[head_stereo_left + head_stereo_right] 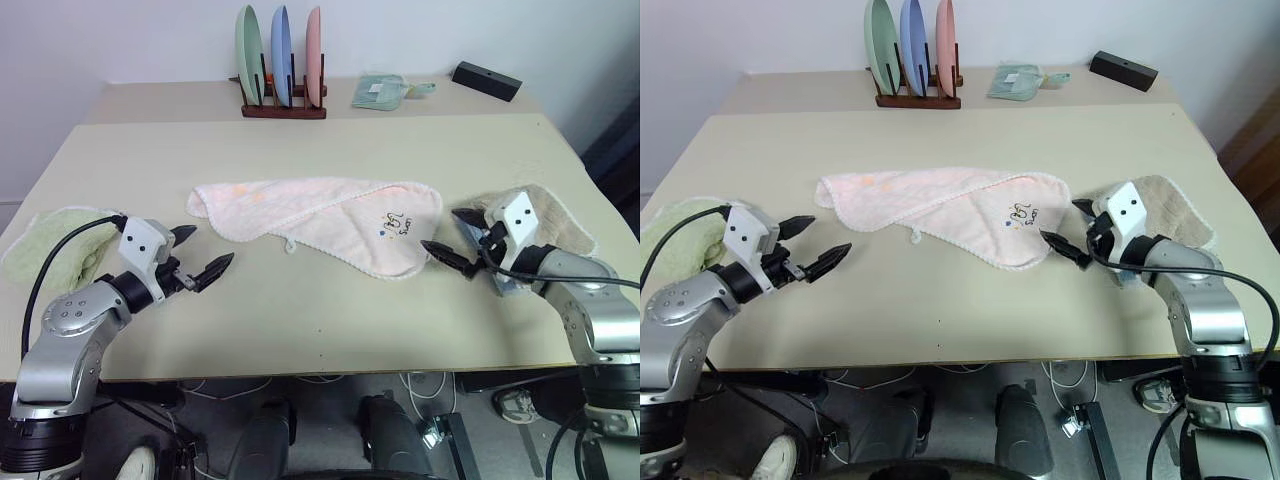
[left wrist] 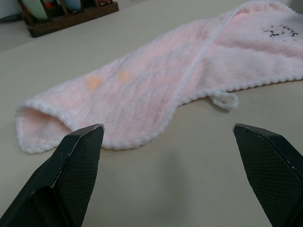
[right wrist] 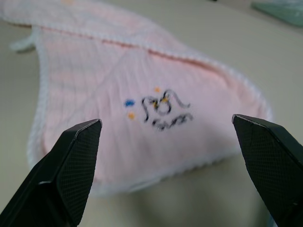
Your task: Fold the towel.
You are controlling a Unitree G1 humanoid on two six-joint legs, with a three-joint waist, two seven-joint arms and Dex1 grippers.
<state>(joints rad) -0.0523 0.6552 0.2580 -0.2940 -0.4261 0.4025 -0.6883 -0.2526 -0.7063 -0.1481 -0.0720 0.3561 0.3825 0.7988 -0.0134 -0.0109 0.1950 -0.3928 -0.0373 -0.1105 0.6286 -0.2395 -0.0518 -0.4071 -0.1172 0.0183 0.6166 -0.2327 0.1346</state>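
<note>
This looks like a robot test room staged with household goods, not a lived-in home. A plain beige counter (image 1: 300,330) stands against a bare white wall (image 1: 120,40), and loose cables and plugs (image 1: 430,425) lie on the floor beneath the counter's near edge. At the far side of the counter sits a dark wooden plate rack (image 1: 283,108) holding three upright plates in green, blue and pink. Beside the rack lie a small green dustpan-like item and, farther along, a black box (image 1: 486,80). Towels are spread on the counter nearer than the rack: pink (image 1: 320,215) in the middle, light green (image 1: 50,245) and beige-brown (image 1: 545,225) at either end.
</note>
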